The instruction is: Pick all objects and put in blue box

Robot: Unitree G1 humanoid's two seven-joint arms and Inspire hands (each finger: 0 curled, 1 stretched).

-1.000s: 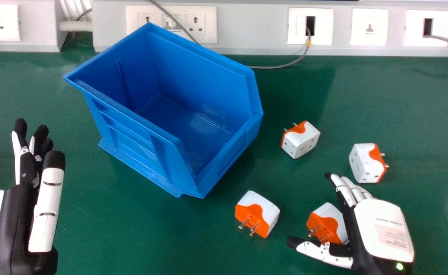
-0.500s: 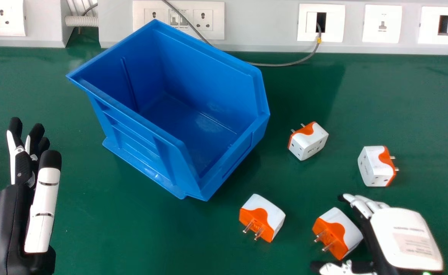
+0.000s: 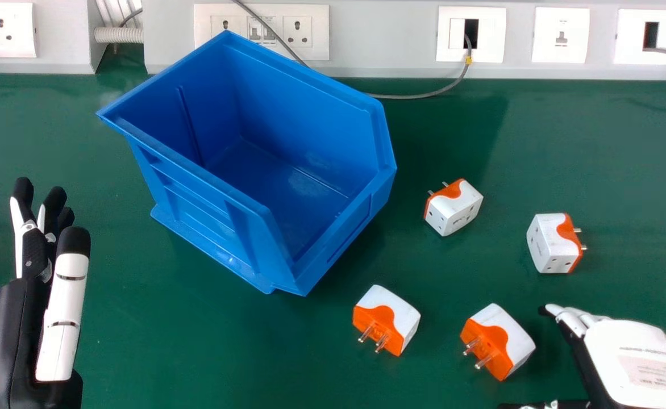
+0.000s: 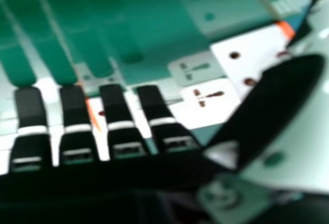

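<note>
**Nearest adapter sits straight off our right hand's open side, worth a go?**

So we've got four white-and-orange adapters out on the green table [image 3: 196, 363], and the blue box [image 3: 310, 108] has none of them in it, which puts us at the start of the count. Our right hand [image 3: 634, 363] is low at the head view's right, nothing held. In the right hand view its fingers [image 4: 31, 121] are straight and a bit apart, thumb [image 4: 282, 100] well clear of them.

The bit that matters: the nearest adapter [image 3: 498, 341] lies to the left of that hand, just beside it but not touching, about level with the gap between fingers and thumb. Its longer side looks to run from upper left to lower right, roughly along the way our fingers point, and the prongs stick out lower left, away from the palm. We'd slide left, get fingers on the far side and thumb on the near one, then close. Come in crooked and it'll probably spin or scoot off.

The others: the box-side adapter [image 3: 387, 321] further left, the upper adapter [image 3: 452, 207] right of the box, and the far-right adapter [image 3: 554, 243] above our right hand. Left hand [image 3: 63, 318] is idle at the view's left, way too far for this one.
</note>
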